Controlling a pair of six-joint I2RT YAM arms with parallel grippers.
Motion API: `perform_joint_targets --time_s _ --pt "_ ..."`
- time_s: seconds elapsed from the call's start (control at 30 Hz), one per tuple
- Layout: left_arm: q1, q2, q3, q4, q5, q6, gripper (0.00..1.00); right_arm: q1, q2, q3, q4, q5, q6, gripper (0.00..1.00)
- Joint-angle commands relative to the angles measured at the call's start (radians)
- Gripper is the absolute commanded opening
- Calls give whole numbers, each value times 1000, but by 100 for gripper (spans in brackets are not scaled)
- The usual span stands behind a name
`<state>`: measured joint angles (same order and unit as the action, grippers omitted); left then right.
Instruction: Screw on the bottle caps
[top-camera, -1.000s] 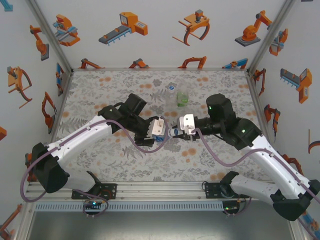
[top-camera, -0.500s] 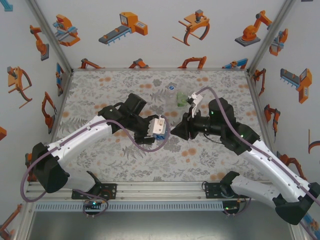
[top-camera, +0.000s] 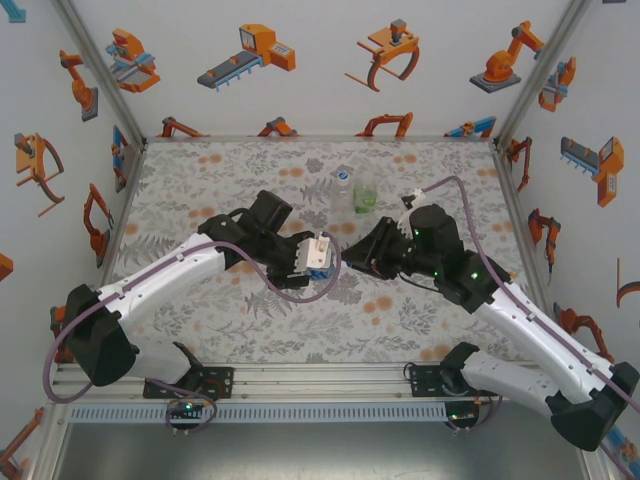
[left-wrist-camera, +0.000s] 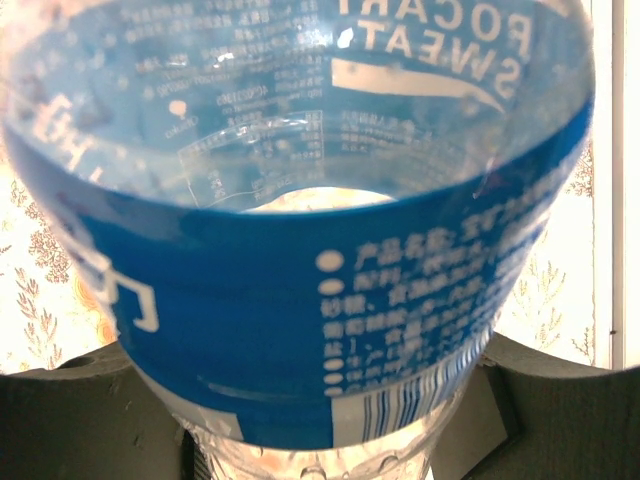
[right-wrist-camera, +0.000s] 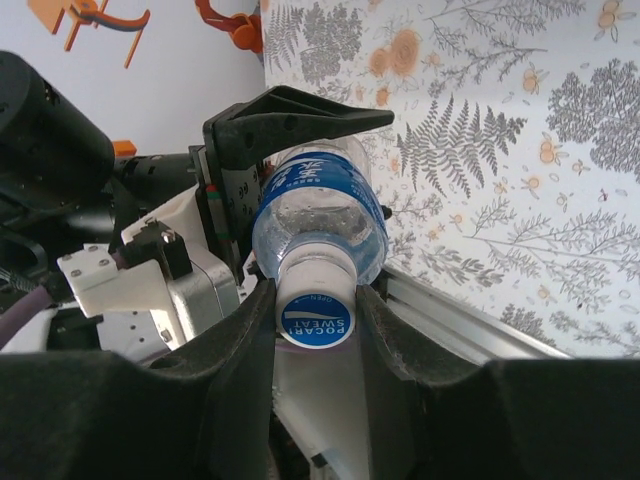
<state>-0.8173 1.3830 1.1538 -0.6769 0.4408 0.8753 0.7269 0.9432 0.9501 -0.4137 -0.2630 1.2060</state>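
Note:
The blue-labelled bottle (top-camera: 322, 262) lies sideways above the table's middle, my left gripper (top-camera: 314, 256) shut round its body. In the left wrist view its blue label (left-wrist-camera: 330, 320) sits between the dark fingers (left-wrist-camera: 560, 410). Its neck points at my right gripper (top-camera: 350, 258), which faces the left one. In the right wrist view the right gripper (right-wrist-camera: 316, 300) is shut on the bottle cap (right-wrist-camera: 316, 312), white with a blue printed top, seated on the bottle's (right-wrist-camera: 320, 205) neck. The left gripper's black finger (right-wrist-camera: 300, 112) runs over the bottle.
A plain clear bottle (top-camera: 343, 186) and a green-tinted bottle (top-camera: 365, 196) stand upright side by side at the back of the patterned table (top-camera: 200, 170), just behind the two grippers. An aluminium rail (top-camera: 320, 383) runs along the near edge.
My right wrist has rolled about its own axis while gripping the cap; its white camera mount swung from on top over to the far side. The left arm and bottle stayed put.

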Motion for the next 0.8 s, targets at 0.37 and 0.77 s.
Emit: perform_joint_targets --time_s 0.37,0.77 --pt "-21 -15 33 96 91 -10 0 6 25 228 -111 92 -393 67" --pt "-20 -10 34 80 106 8 0 6 -37 213 12 -141 -1158 64"
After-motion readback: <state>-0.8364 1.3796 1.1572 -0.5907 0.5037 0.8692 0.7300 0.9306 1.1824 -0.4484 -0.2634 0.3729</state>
